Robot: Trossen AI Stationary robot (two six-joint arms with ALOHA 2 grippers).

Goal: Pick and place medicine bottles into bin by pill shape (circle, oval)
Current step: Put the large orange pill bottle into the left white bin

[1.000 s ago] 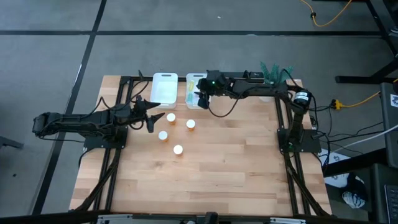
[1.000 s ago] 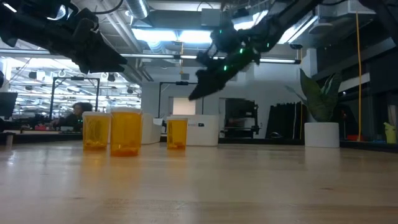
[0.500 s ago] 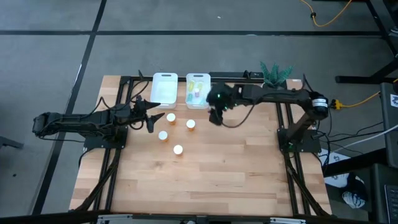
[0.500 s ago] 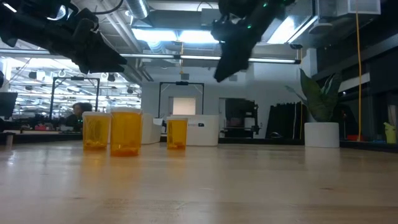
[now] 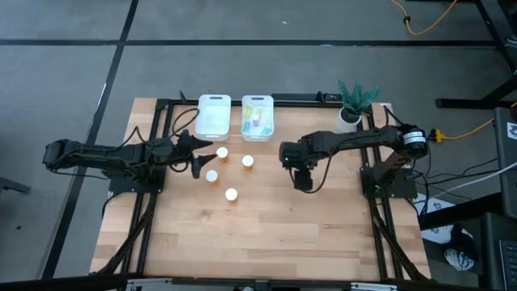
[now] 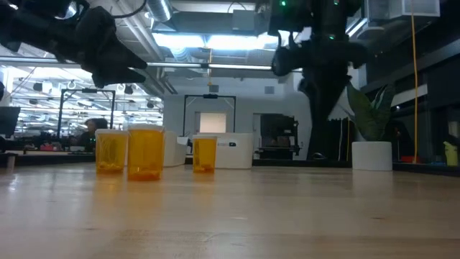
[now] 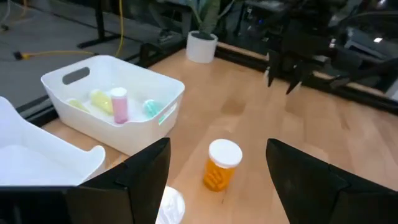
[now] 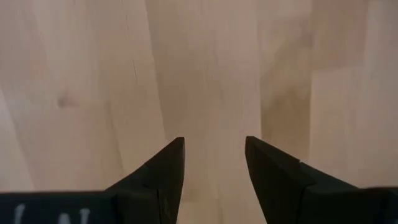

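you have two bins side by side at the table's (image 5: 266,234) far edge, the left bin (image 5: 212,115) and the right bin (image 5: 257,117), which holds several bottles (image 7: 118,102). four bottles (image 5: 231,194) stand on the table just before the bins. a potted plant (image 5: 352,101) sits in the far right corner.

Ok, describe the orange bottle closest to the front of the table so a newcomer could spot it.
Start at the two white bins along the table's far edge. Four white-capped orange bottles stand on the wood before them; take the bottle farthest from the bins, standing alone nearest the table's middle.
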